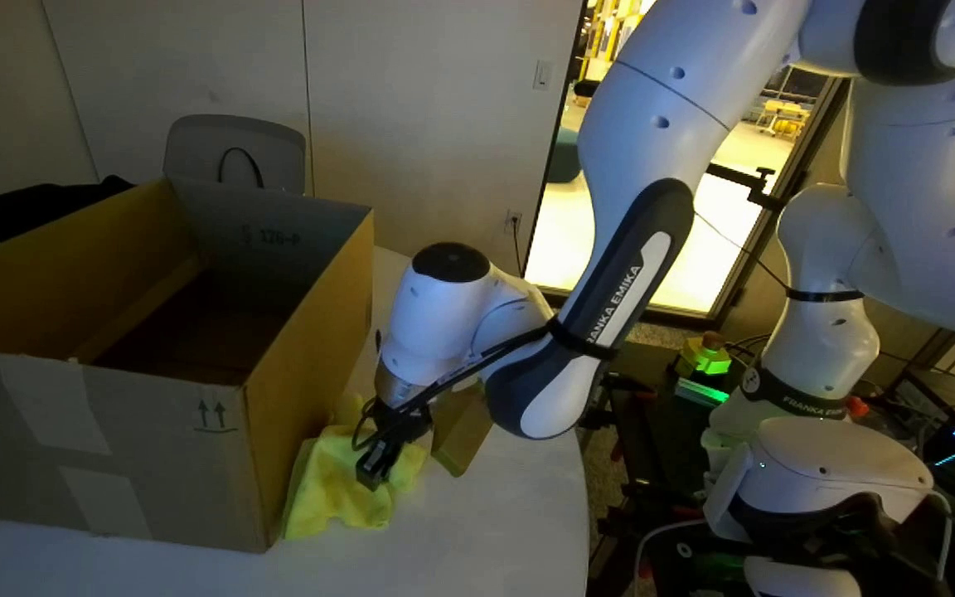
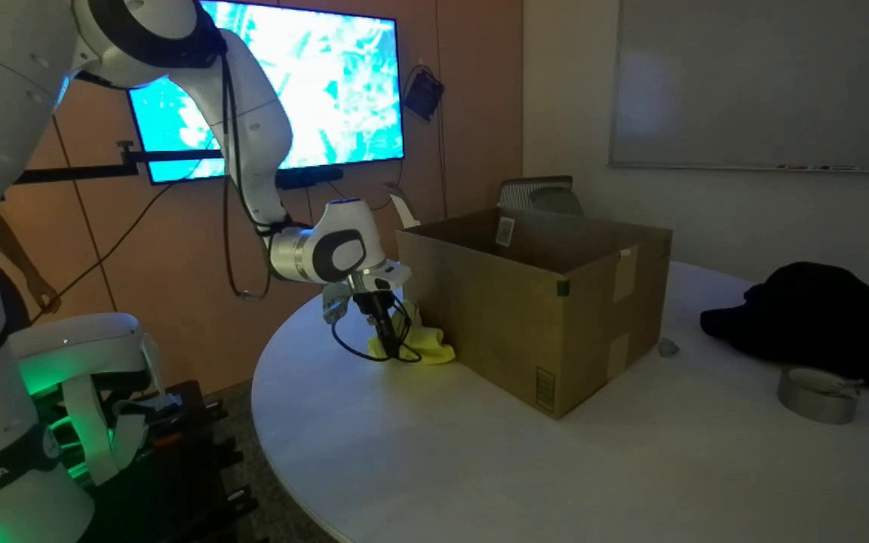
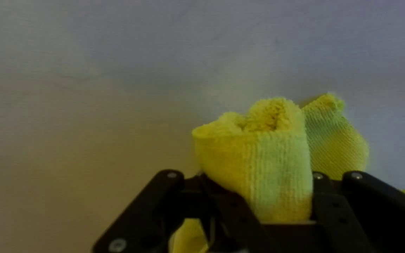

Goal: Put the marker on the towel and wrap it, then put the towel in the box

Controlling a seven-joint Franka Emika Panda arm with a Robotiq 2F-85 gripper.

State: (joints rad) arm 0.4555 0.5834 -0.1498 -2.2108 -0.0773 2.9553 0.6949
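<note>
Resting amid the towel (image 1: 330, 491) in an exterior view, the gripper (image 1: 374, 471) has the box (image 1: 158, 452) at ten o'clock. In an exterior view, the box's wall (image 2: 491, 320), toward two o'clock, could snag a low carry. In the wrist view, fingers (image 3: 336, 212) pinch a fold (image 3: 258, 161); a loose flap (image 3: 338, 147) toward two o'clock could spill the marker, unseen.

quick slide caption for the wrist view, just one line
Gripper closed on a bunched yellow towel, its fuzzy folds bulging out, with the pale table behind.
</note>
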